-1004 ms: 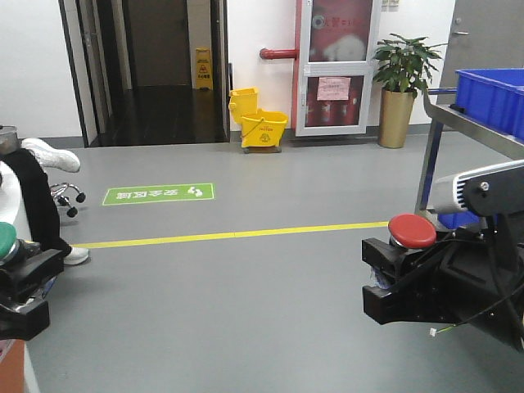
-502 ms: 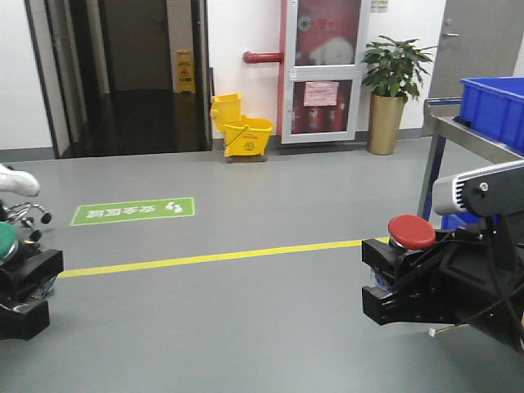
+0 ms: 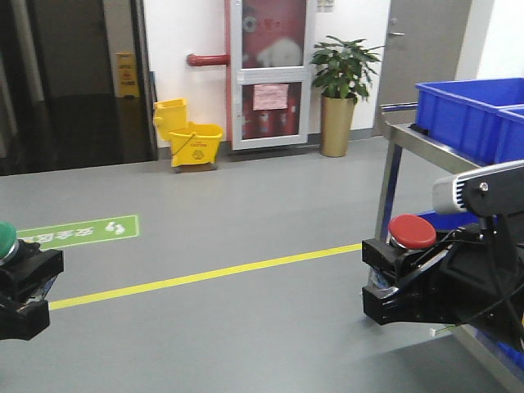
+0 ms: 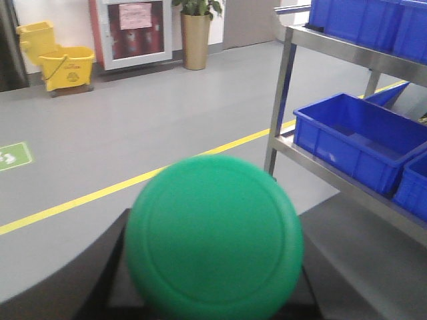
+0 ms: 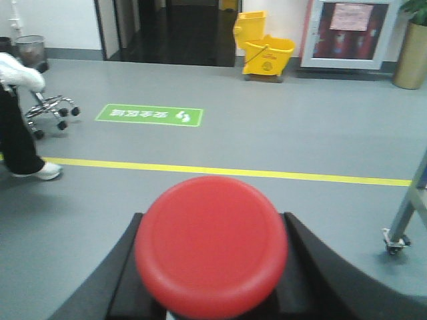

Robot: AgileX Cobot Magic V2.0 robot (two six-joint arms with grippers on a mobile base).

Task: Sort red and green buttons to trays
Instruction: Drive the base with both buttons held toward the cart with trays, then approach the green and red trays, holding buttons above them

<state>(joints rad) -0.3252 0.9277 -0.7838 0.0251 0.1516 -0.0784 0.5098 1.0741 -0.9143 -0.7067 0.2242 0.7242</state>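
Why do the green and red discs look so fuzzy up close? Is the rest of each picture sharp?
Left wrist view: the green button sits too near the lens, so its edge is soft; the blue bins behind are crisper. Right wrist view: the red button is blurred likewise, the floor beyond clearer. Front view: evenly lit and sharp.

Floor sign (image 5: 149,115): green, white Chinese characters with footprints, upside down here, not legible.
Pink notice (image 3: 269,97): on red cabinet door (image 3: 269,37), print too small.
Yellow caution stand (image 3: 124,74): wording unreadable.
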